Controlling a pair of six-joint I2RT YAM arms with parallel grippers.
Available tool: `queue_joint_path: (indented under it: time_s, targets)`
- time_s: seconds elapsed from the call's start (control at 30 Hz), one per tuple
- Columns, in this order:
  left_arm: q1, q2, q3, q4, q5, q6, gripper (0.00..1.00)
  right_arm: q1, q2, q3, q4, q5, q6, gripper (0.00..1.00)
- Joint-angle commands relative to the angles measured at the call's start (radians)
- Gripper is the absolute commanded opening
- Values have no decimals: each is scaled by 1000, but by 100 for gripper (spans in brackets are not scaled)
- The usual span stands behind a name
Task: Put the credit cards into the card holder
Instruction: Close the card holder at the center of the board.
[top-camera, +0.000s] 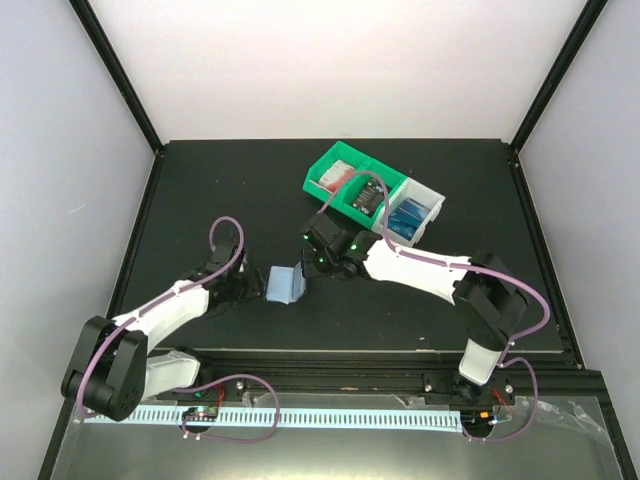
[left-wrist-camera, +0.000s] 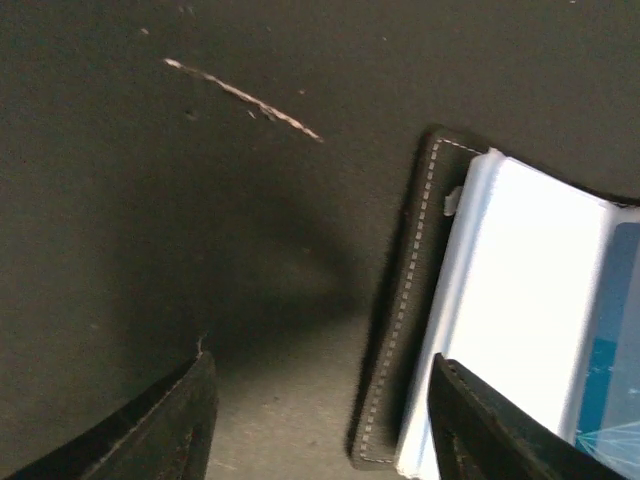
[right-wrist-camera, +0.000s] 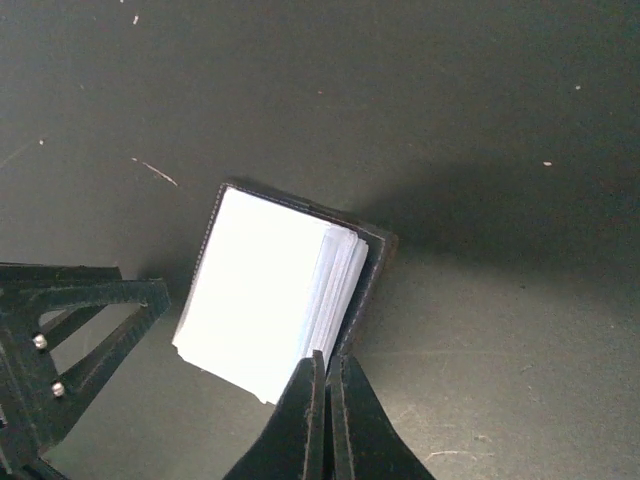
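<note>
- The card holder (right-wrist-camera: 372, 275) lies open on the black table (right-wrist-camera: 480, 100) between the two arms. Its white leaves (right-wrist-camera: 265, 290) are fanned upward, and its stitched black cover shows along the edges.
- The credit cards (top-camera: 405, 220) that can be seen sit well apart from it, in the green and white bins (top-camera: 318, 176) toward the far side of the table. A blue patch at the edge of the left wrist view may be a card already inside, but that cannot be told.
- The right gripper (right-wrist-camera: 324, 375) has its fingers pressed together, with the tips at the edge of the leaves. Whether a thin leaf or card is nipped between them cannot be told.
- The left gripper (left-wrist-camera: 322, 380) stands spread and straddles the holder's stitched edge. One finger is over a leaf, and it grips nothing.
- The step in hand looks like steadying and opening the holder to take a card.
  - The left gripper would do best to close on the cover edge alone, low and firm, so the light case cannot slide.
  - The right gripper should work slowly and flat along the leaves, since a skewed push could crumple them or shove the case aside.
</note>
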Motion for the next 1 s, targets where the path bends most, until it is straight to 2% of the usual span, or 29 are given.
queue_joint_path:
  time_s: [0.0, 0.2, 0.27, 0.47, 0.67, 0.83, 0.97]
  targets:
    - [11, -7, -2, -33, -90, -36, 54, -13, 2, 38, 27, -29, 13, 1]
    - [16, 82, 9, 3, -45, -17, 27, -15, 35, 80, 34, -94, -11, 1]
    - [16, 118, 11, 13, -6, -14, 22, -15, 49, 91, 48, -130, -15, 1]
    - [15, 113, -1, 43, 121, -5, 21, -16, 112, 100, 135, -251, -6, 1]
    - [17, 178, -15, 108, 236, 5, 19, -17, 177, 55, 320, -395, 44, 3]
    - [16, 216, -22, 145, 266, -10, 18, -20, 212, 6, 457, -450, 95, 8]
    - [16, 201, -22, 141, 256, -12, 18, -33, 190, -19, 505, -472, 111, 13]
